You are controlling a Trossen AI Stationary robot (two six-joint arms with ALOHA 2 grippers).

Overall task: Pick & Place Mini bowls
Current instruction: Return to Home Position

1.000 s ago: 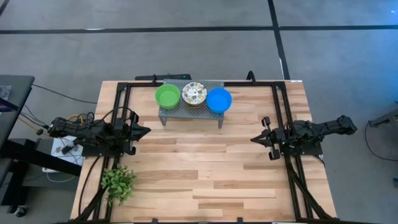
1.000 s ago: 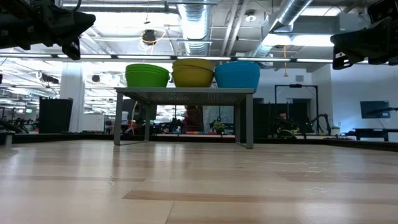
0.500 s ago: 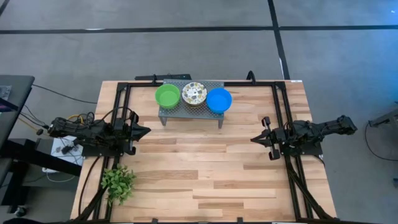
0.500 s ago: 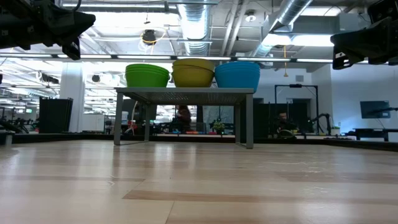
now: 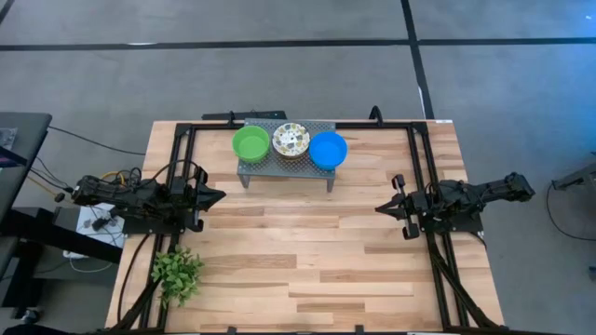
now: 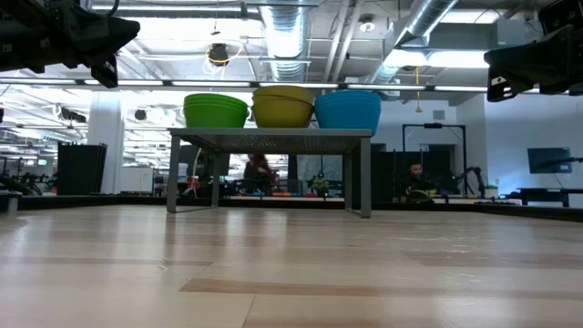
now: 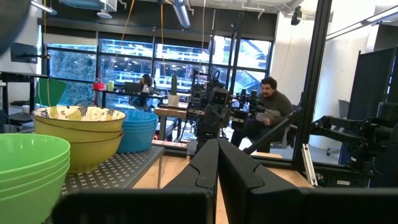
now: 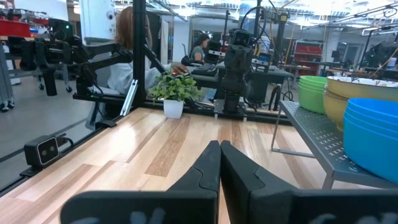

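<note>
Green, floral-white and blue round mini bowls (image 5: pixel 291 140) stacked on grey mesh shelf (image 5: pixel 284 167) at twelve o'clock; left claw (image 5: pixel 222 195) at nine, right claw (image 5: pixel 378 208) at three, both pinched together.

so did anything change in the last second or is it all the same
Only a person in the room behind, seen under the shelf in the low view, moved toward that picture's left. The green bowls, patterned bowls and blue bowls stayed stacked on the shelf; the left claw and right claw stayed shut, out to either side.
</note>
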